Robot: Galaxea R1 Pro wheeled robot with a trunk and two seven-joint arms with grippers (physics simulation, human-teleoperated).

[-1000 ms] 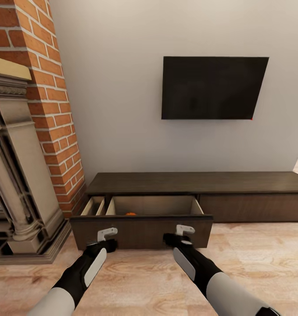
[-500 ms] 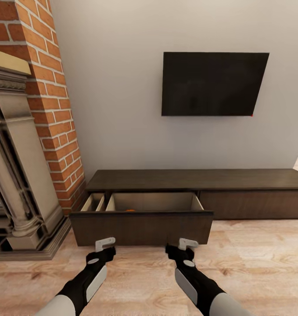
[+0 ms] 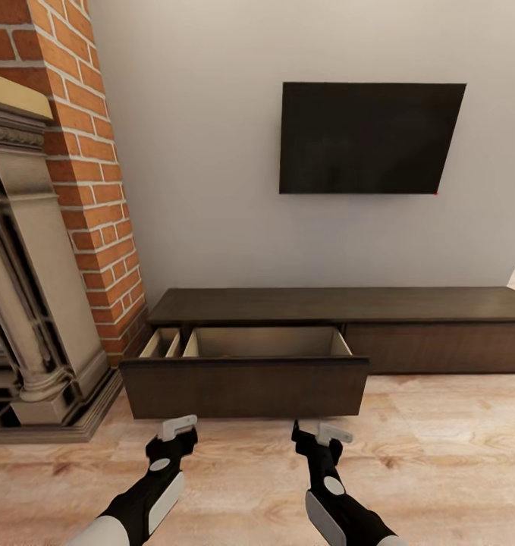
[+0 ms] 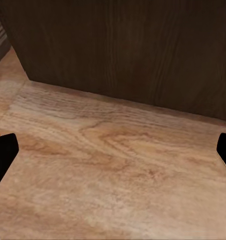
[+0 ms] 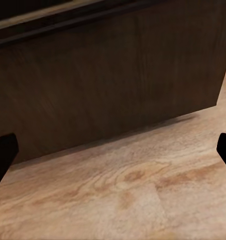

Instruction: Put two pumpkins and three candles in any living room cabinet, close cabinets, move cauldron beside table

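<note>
The left gripper and right gripper, both spread wide and empty, hover over the wood floor just short of the cabinet, whose wide drawer stands pulled out beside the brick fireplace, below a wall-mounted television.

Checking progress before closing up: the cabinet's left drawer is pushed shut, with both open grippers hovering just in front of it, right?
Not shut: in the head view the cabinet's left drawer stands pulled out, its pale inside showing. The left gripper and right gripper do hover open before it.
</note>
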